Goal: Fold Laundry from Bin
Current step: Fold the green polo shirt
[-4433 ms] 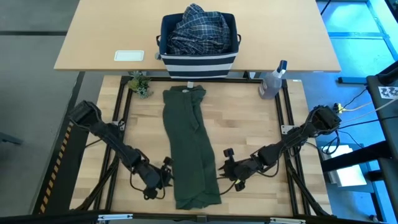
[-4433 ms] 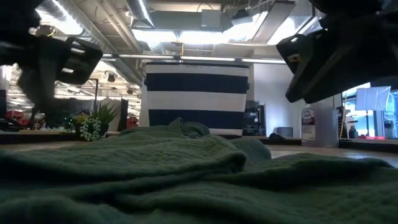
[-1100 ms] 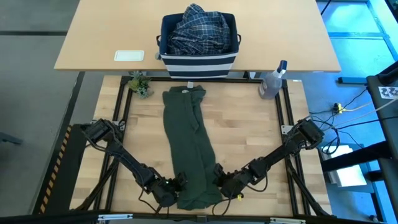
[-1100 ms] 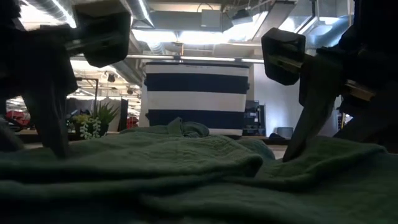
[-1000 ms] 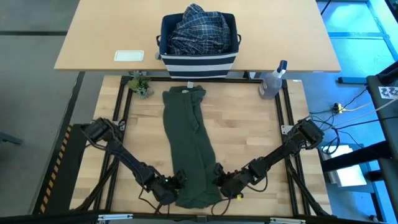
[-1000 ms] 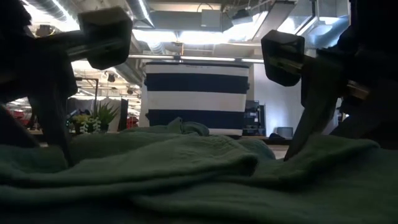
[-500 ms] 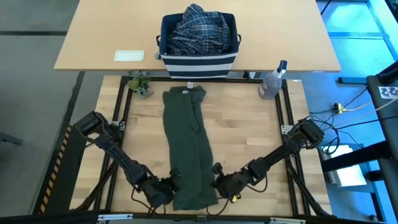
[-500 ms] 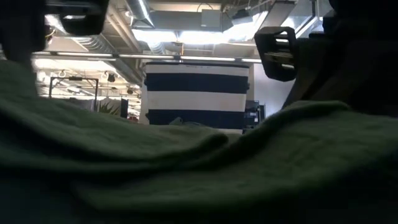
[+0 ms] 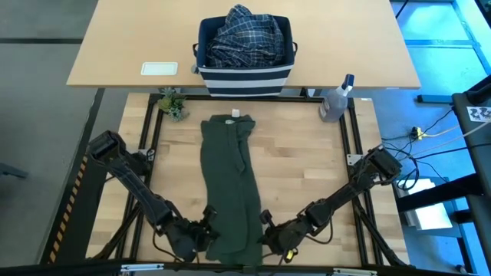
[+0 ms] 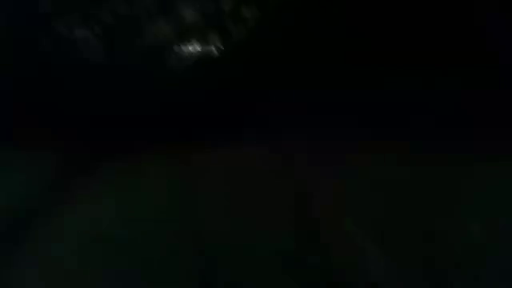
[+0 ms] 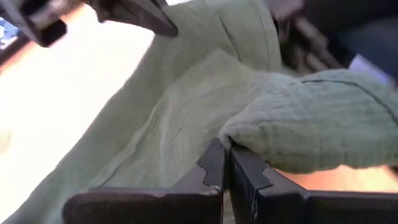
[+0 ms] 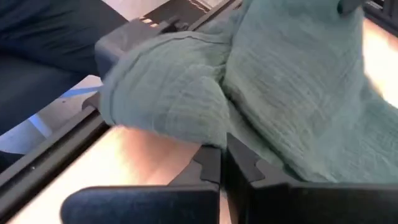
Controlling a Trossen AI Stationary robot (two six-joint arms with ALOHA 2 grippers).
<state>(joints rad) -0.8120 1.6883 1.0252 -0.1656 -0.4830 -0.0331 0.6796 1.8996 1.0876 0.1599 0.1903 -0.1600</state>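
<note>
The dark olive-green garment [image 9: 230, 184] lies lengthwise down the middle of the table, its far end [image 9: 230, 121] flat on the wood. My left gripper [image 9: 209, 230] and my right gripper [image 9: 265, 228] are both shut on its near end, one at each side. The navy, white-striped bin [image 9: 245, 73] stands on the far table with the plaid shirt [image 9: 245, 34] heaped inside. The low view is dark, blocked by something close in front of it. My left gripper [image 11: 225, 163] pinches the garment's near left corner [image 11: 242, 138] between its two shut fingers, slanting down from the table's left. The cloth bunches into a fold above the fingertips and is lifted off the wood there. My right gripper [image 12: 222, 160] pinches the garment's near right corner [image 12: 208, 132] between its two shut fingers, slanting down from the table's right. The cloth folds over in a bunch above the fingertips, raised clear of the table.
A clear spray bottle [image 9: 335, 101] stands at the table's far right corner and a small potted plant [image 9: 173, 103] at the far left. A white card [image 9: 159, 68] lies on the far table left of the bin. Bare wood lies on both sides of the garment.
My left gripper has risen with the garment's near end, which has come up off the table and bunched narrower. The far end has stayed on the wood. The low view has gone from showing the cloth and bin to dark.
</note>
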